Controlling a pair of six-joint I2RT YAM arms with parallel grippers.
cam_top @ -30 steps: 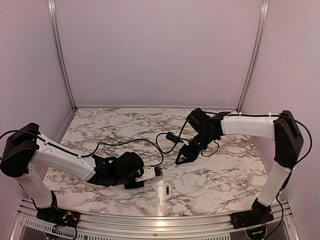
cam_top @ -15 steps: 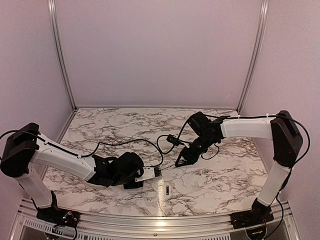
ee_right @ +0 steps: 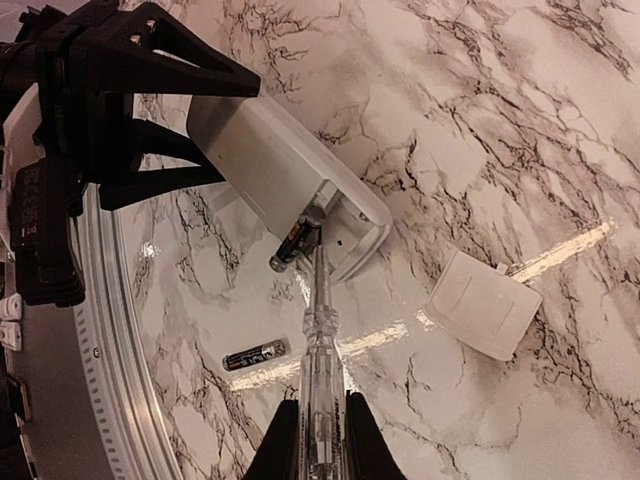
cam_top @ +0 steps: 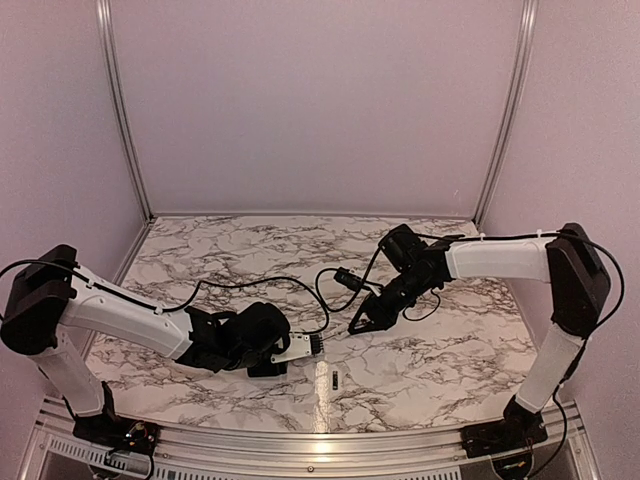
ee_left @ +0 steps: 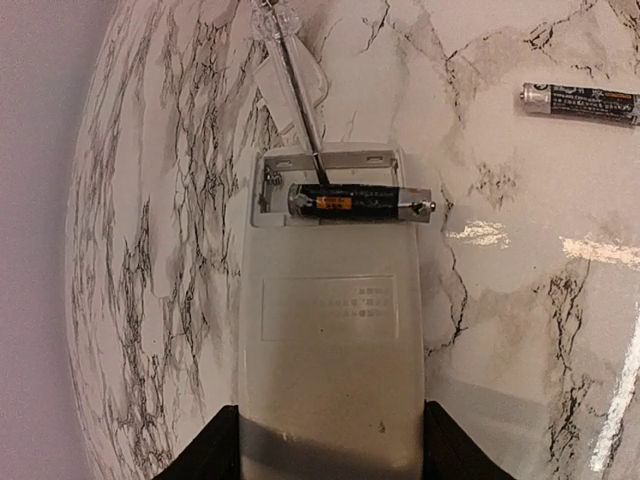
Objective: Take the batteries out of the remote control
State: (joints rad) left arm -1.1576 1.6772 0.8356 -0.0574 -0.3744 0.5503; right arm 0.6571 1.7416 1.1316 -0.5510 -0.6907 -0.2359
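Note:
My left gripper (ee_left: 330,448) is shut on the near end of the white remote control (ee_left: 330,330), which it holds tilted up off the marble; this also shows in the top view (cam_top: 300,346). Its open compartment holds one dark battery (ee_left: 355,201), with one end sticking out past the remote's side. A second battery (ee_left: 578,102) lies loose on the table, also in the right wrist view (ee_right: 254,354) and the top view (cam_top: 335,379). My right gripper (ee_right: 320,425) is shut on a long clear rod (ee_right: 320,320), and the rod's dark tip sits in the compartment against the battery (ee_right: 293,243).
The small white cover piece (ee_right: 482,303) lies on the marble beside the remote's open end. A black cable (cam_top: 250,285) runs across the table between the arms. The metal rail of the near table edge (ee_right: 120,400) is close to the loose battery.
My right gripper with the rod has shifted slightly down and left, toward the remote. The left gripper, the remote and the loose battery have stayed put.

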